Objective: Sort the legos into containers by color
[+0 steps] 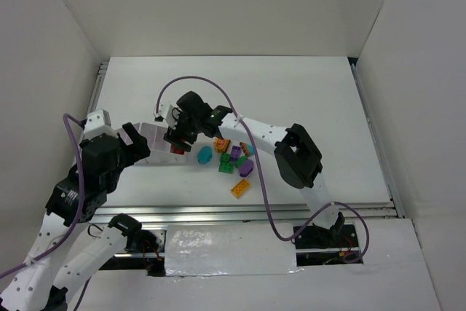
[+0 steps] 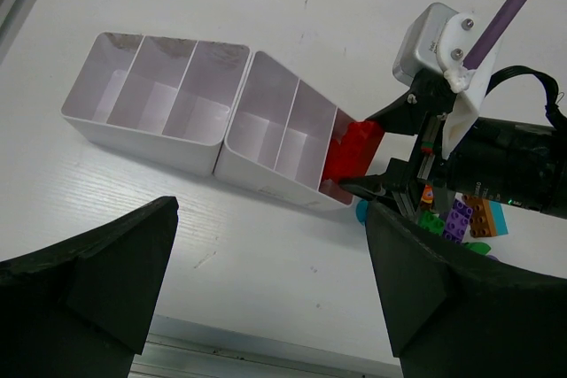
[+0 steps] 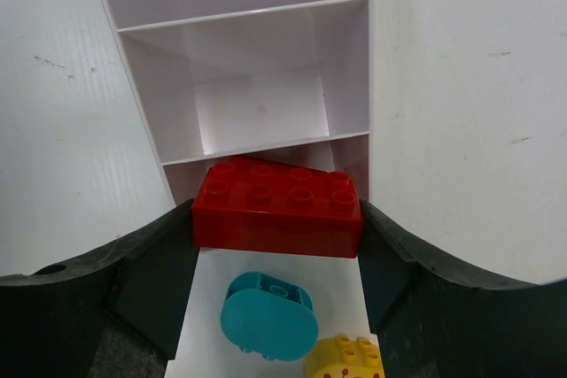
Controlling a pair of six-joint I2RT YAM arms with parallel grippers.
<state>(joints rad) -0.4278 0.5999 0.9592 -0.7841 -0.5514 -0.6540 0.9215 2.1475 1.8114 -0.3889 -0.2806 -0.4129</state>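
White bench (image 1: 291,100) boxed in by plain white walls, both arms reaching over its near half. Containers showing as two white three-compartment trays set end to end: inner tray (image 2: 275,130) next to the loose legos, outer tray (image 2: 151,95) beyond it. Right tool (image 3: 276,219) pinching a red studded brick (image 3: 276,205) by its short ends, held at the end compartment of the inner tray, the one closest to the pile. Cannot tell whether resting on the compartment's rim or hanging just above it; from the left wrist view, tilted and partly inside. Left tool (image 2: 270,307) spread wide and gripping nothing, hovering near the trays on the bench-edge side. Every other compartment in sight bare white, so by the look of it hardly begun: red brick likely the first to go in, not yet released. Remaining on the bench just beside the inner tray: teal oval (image 1: 204,155), green brick (image 1: 226,166), purple brick (image 1: 235,153), purple oval (image 1: 245,167), orange piece (image 1: 222,143), plus a yellow brick (image 1: 240,188) a little apart toward the near edge, none sorted. Left to do, judging from this: drop the red one, then fetch each remaining colour to a compartment of its own.
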